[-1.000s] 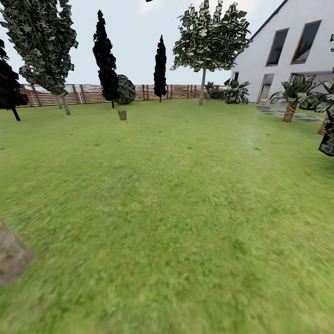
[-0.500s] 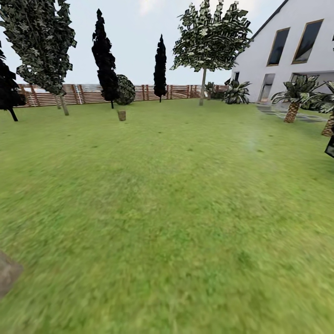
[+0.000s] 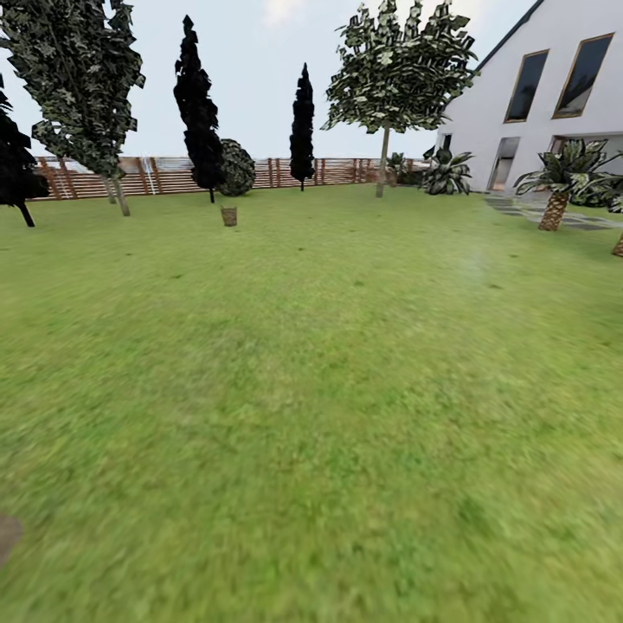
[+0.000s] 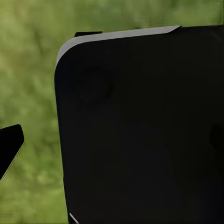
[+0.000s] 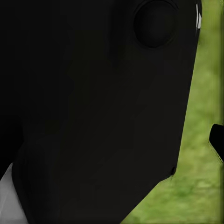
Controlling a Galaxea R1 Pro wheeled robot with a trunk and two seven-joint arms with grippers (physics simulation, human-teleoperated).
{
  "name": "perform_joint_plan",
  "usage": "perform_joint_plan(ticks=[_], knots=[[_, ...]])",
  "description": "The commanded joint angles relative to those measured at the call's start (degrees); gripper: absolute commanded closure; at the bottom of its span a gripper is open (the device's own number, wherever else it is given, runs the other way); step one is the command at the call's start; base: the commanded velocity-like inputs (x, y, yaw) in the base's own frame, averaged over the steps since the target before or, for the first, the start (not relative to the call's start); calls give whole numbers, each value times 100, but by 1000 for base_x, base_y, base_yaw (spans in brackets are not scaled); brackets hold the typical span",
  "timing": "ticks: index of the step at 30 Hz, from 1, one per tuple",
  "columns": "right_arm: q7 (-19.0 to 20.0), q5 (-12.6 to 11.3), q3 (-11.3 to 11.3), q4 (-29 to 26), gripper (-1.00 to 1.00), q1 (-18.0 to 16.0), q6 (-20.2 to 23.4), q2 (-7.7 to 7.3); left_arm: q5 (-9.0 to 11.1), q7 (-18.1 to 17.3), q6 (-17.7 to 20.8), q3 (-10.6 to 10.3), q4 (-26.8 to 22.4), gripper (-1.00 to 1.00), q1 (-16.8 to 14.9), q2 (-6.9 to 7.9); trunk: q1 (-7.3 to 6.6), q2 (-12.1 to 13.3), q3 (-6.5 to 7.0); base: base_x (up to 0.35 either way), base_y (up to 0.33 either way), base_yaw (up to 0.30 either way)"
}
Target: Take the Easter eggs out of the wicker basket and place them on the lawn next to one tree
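Note:
The wicker basket (image 3: 228,216) stands small and far off on the lawn (image 3: 329,372), in front of the fence at the back left. The Easter eggs are hidden at this distance. A tree (image 3: 383,156) with a thin pale trunk and broad crown rises at the back, right of centre. Another leafy tree (image 3: 119,195) stands at the back left. In the left wrist view a black fingertip (image 4: 10,145) pokes in beside a large black robot panel (image 4: 140,126) over grass. The right wrist view holds a black robot body (image 5: 93,107) and a dark tip (image 5: 217,140) at the edge.
Dark conical trees (image 3: 197,112) and a round bush (image 3: 234,169) line the wooden fence (image 3: 337,170). A white house (image 3: 536,95), palm-like plants (image 3: 558,182) and a grey stone path (image 3: 519,208) lie at the right. A grey-brown blurred shape (image 3: 7,535) sits at the lower left edge.
The whole head view has shifted, so the camera moved. The grey-brown shape at the lower left has nearly slid out of the picture, and the dark plant at the right edge is gone.

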Motion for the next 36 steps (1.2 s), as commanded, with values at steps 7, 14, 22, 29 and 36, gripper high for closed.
perform_joint_plan(ticks=[7,14,22,29,36], knots=[[2,2,-8,5,-100,0,-19,-4,-10,-8,-20,-7,5,-100,-7,-5,3,-2,-5,339,0,12],[2,1,-9,5,-100,0,-19,-4,-10,-7,-20,-7,4,-100,-10,-10,3,-2,-5,339,0,16],[2,1,-9,5,-100,0,-19,-5,-10,-6,-20,-7,4,-100,-5,-8,3,-2,-5,339,0,59],[2,1,-9,5,-100,0,-19,-5,-10,-6,-22,-7,5,-100,-8,-6,3,-2,-5,339,0,7],[2,1,-9,5,-100,0,-19,-5,-10,-7,-22,-7,5,-100,-11,-3,3,-2,-5,339,0,32]])
